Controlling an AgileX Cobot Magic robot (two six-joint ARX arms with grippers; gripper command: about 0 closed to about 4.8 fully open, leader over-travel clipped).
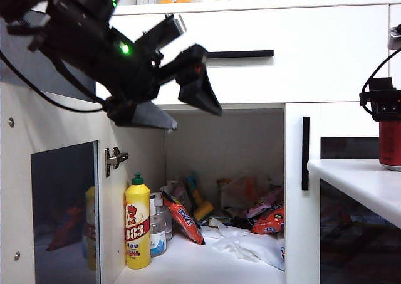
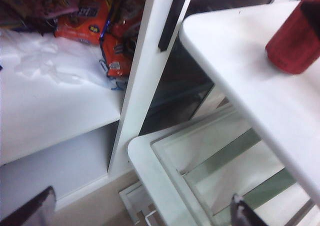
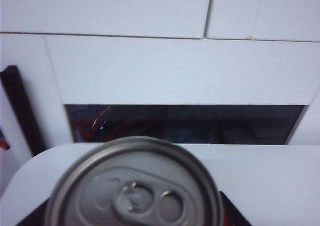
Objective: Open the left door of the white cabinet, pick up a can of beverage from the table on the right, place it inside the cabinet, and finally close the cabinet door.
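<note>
the left gripper [image 1: 188, 96] hangs in the air in front of the white cabinet [image 1: 326, 58], level with the drawer [image 1: 282, 52], its two dark fingers spread wide apart with nothing between them. the left door [image 1: 56, 202] stands swung out, its dark glass panel reflecting the shelf's contents. inside, the shelf [image 1: 188, 259] carries a yellow bottle [image 1: 137, 224] with a green cap, a smaller clear bottle [image 1: 158, 231], snack packets [image 1: 269, 220] and a crumpled white plastic bag [image 1: 247, 243].

the right gripper [image 1: 383, 102] sits at the far right edge of the exterior view, around the upper part of the can of beverage [image 1: 391, 145], which stands upright on the table [image 1: 357, 177]. in the right wrist view the can's silver top [image 3: 134, 188] fills the foreground with dark finger tips just showing on both sides of it; i cannot tell whether they are pressing the can or only straddling it. the right door [image 1: 306, 202] is closed.
</note>
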